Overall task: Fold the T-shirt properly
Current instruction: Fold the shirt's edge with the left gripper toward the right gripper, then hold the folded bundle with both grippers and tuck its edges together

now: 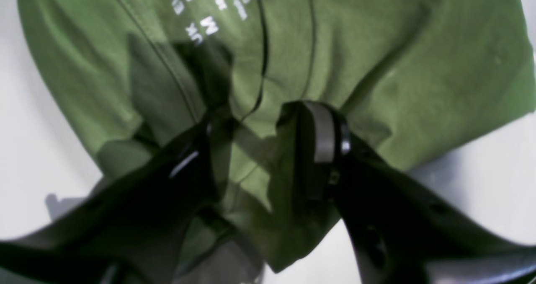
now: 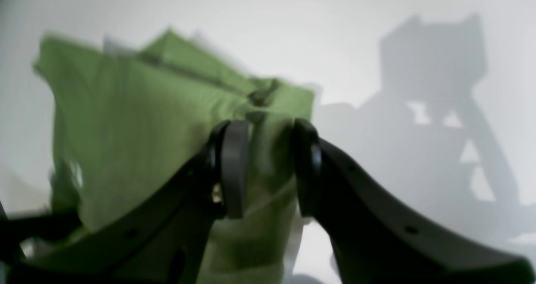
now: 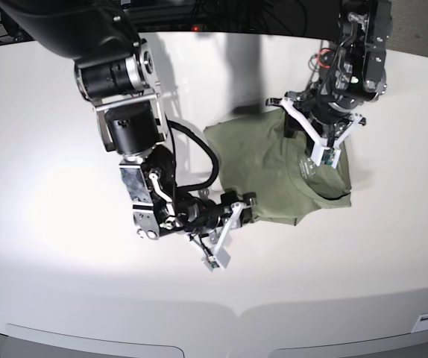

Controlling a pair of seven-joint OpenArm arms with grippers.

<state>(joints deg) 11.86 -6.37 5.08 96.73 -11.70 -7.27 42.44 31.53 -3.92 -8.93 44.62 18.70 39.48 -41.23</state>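
Plainly, T-shirt [image 3: 274, 175] on white table [image 3: 50, 149], pinched by both arms.

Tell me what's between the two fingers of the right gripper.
A bunched fold of the wrinkled olive-green cotton T-shirt fills the gap between the right gripper's fingers, seen clearly in the right wrist view.

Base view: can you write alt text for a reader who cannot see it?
A green T-shirt, partly folded, lies on a white table between two black robot arms. The right pincer grips its near-left edge, and the left pincer grips the fabric by the neckline at the far right.
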